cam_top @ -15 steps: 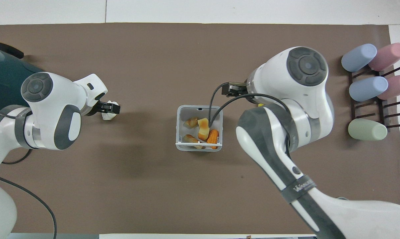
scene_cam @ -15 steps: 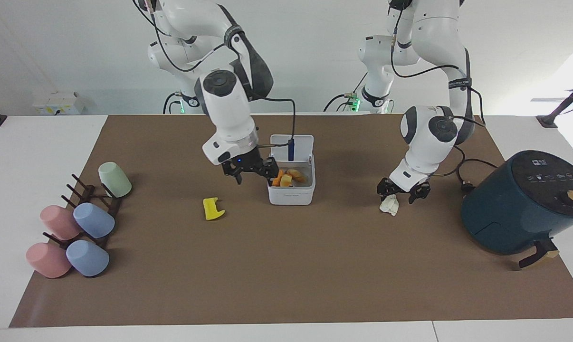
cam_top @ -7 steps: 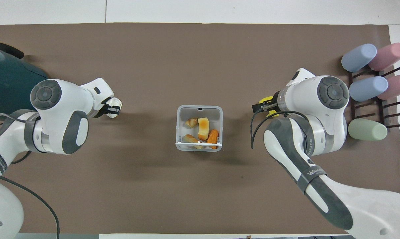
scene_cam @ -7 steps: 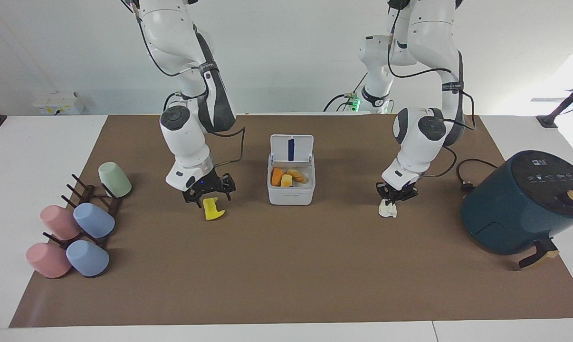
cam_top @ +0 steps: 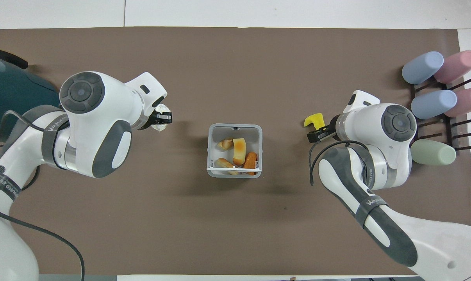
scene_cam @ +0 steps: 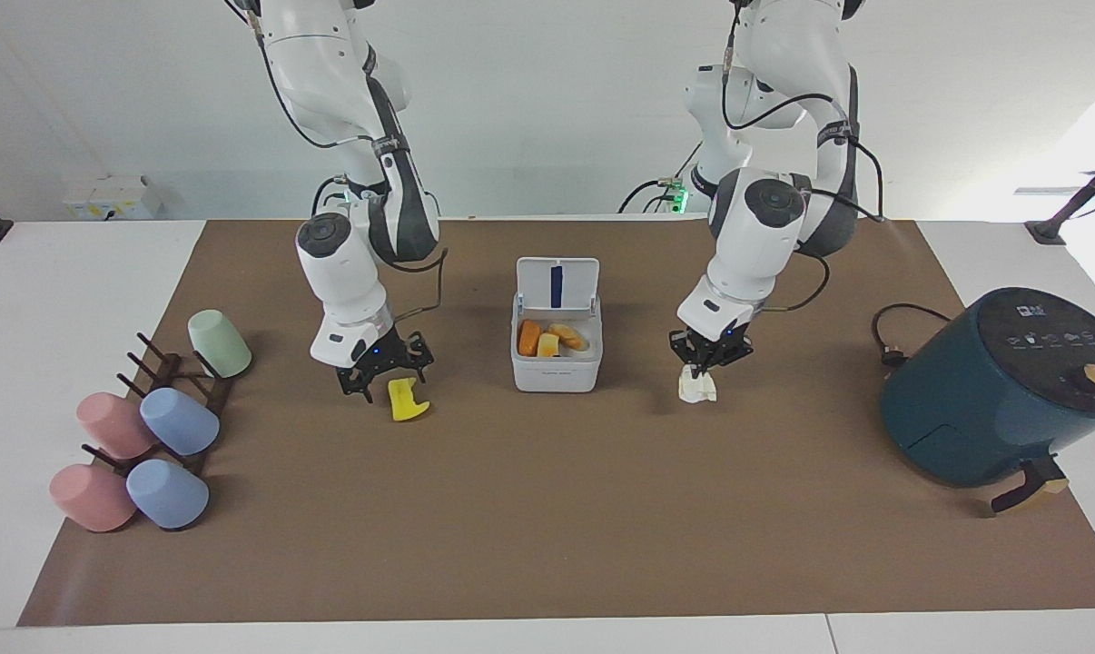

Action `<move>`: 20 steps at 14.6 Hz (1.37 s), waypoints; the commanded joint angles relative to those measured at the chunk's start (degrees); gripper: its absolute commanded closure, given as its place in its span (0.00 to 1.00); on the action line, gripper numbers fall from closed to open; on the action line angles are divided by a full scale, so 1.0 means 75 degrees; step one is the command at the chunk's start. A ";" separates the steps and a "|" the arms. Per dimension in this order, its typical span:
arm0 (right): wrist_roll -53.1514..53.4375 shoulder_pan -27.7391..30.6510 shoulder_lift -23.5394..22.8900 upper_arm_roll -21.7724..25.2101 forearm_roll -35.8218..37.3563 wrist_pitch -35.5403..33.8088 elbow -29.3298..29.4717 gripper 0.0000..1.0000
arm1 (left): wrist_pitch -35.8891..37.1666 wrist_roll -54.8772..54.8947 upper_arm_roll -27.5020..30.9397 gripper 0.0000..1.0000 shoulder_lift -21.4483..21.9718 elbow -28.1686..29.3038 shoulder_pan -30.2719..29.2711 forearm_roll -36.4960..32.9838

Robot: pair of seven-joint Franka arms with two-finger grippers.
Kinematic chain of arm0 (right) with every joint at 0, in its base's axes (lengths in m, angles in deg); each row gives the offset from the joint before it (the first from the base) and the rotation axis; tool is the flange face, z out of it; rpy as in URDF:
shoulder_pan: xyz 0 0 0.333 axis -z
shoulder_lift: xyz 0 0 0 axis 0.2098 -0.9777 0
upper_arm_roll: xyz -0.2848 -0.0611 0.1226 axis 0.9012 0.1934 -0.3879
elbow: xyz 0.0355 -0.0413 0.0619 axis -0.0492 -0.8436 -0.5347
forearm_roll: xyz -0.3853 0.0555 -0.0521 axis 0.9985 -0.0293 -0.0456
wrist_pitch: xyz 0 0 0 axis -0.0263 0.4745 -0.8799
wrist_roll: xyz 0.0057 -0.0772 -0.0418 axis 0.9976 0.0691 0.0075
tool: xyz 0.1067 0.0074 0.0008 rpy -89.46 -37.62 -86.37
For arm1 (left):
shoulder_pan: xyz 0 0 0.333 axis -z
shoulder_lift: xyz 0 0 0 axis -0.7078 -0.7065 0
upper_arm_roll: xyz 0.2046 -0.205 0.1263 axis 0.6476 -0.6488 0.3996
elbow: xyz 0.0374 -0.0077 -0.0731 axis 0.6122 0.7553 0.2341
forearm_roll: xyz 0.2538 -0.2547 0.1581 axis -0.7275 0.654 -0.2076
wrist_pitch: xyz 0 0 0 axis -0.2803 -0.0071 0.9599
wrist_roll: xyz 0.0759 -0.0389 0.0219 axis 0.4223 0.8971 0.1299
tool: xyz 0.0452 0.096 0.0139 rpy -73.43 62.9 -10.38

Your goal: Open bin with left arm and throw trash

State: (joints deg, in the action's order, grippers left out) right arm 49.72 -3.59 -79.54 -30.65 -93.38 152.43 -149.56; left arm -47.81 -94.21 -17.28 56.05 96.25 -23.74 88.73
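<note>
Left jaws grip paper wad beside open bin.

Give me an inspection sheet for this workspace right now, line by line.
Surface: brown mat over a white table.
Job's things: bin open, lid upright, food bits inside; yellow notched piece on the mat; paper wad gripped.
Clutter: air fryer; pastel cups on a rack.
End effectors: left end effector shut on the wad beside the bin; right end effector open, low beside the yellow piece.
Cables: fryer cord on the mat.
Surroundings: white wall; small white box, black stands at the edges.
</note>
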 commanded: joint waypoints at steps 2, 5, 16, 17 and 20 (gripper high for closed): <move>0.0189 0.0078 -0.0015 -0.0113 0.0059 0.0508 -0.0200 0.03 | 0.0850 -0.0898 0.0061 1.00 -0.0020 -0.0714 0.0695 0.0635; 0.0799 0.0019 -0.0132 -0.0114 0.0012 0.0616 -0.0188 0.08 | 0.0686 -0.0971 -0.0021 1.00 0.0027 -0.0656 0.1305 0.1173; 0.0846 0.0125 -0.0051 -0.0102 -0.0011 -0.2088 0.1463 1.00 | 0.0543 -0.1194 -0.0033 0.00 0.0296 -0.0234 0.2069 0.1468; 0.0939 0.0136 -0.0039 -0.0102 -0.0023 -0.2393 0.1627 1.00 | 0.0673 -0.1194 -0.0010 0.00 0.0401 -0.0234 0.1918 0.1468; 0.2399 0.0008 0.0043 -0.0137 -0.0594 -0.3307 0.2294 1.00 | 0.1118 -0.1042 -0.0010 0.00 0.0753 -0.0210 0.1274 0.1387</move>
State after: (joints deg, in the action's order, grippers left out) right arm 61.38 -3.32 -79.55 -31.06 -95.01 131.90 -135.71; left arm -42.23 -103.33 -17.45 57.95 92.76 -11.10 98.43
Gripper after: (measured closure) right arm 0.974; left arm 0.035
